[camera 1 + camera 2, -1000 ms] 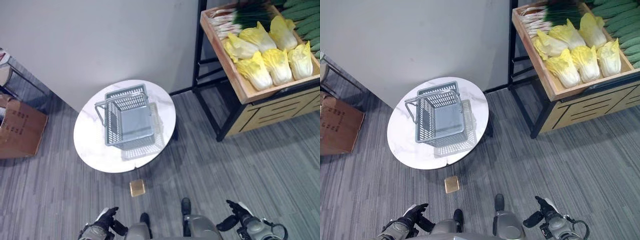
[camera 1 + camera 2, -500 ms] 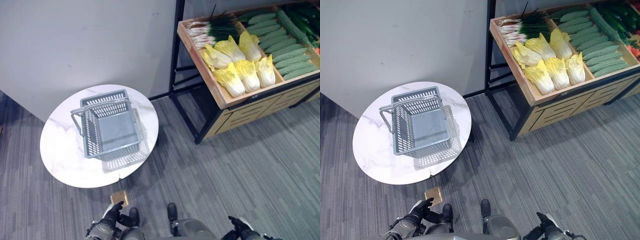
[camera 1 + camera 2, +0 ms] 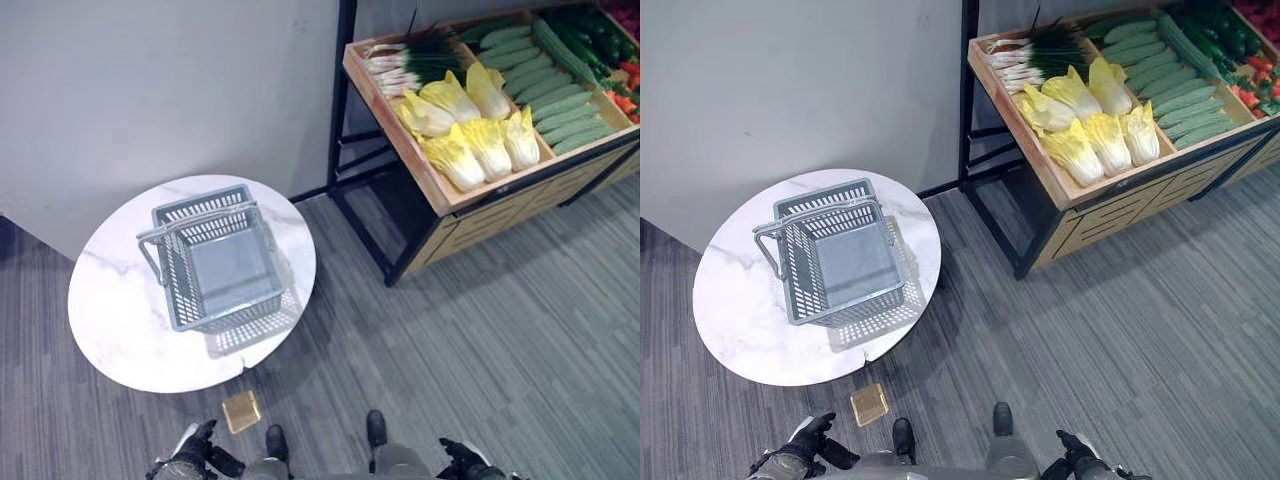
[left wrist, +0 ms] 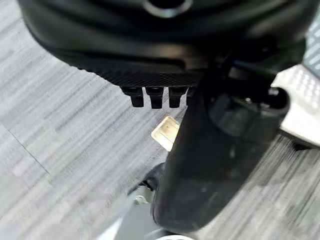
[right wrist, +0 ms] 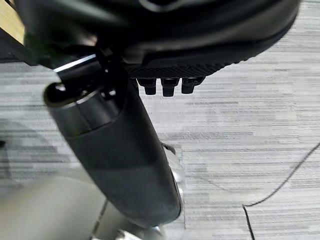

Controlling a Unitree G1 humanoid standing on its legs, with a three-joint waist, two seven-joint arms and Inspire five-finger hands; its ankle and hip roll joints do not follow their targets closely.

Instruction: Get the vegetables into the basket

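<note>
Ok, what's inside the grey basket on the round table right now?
Nothing: the basket shows a bare floor through its open top. The vegetables lie in the wooden crate.

We see even, bright light; the basket (image 3: 220, 260) casts a soft shadow on the table (image 3: 110, 330) (wrist views blur close up).

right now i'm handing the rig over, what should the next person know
Left hand: low at the robot's left side, holding nothing, fingers straight.
Right hand: low at the robot's right side, also holding nothing, fingers straight.
Basket: grey, upright on the round white table, nothing inside it.
Vegetables: cabbages, spring onions and cucumbers all lie in the wooden crate on the black stand, ahead and to the right.
Done: nothing moved yet.
Left: reach the crate, pick the vegetables and put them into the basket.
</note>
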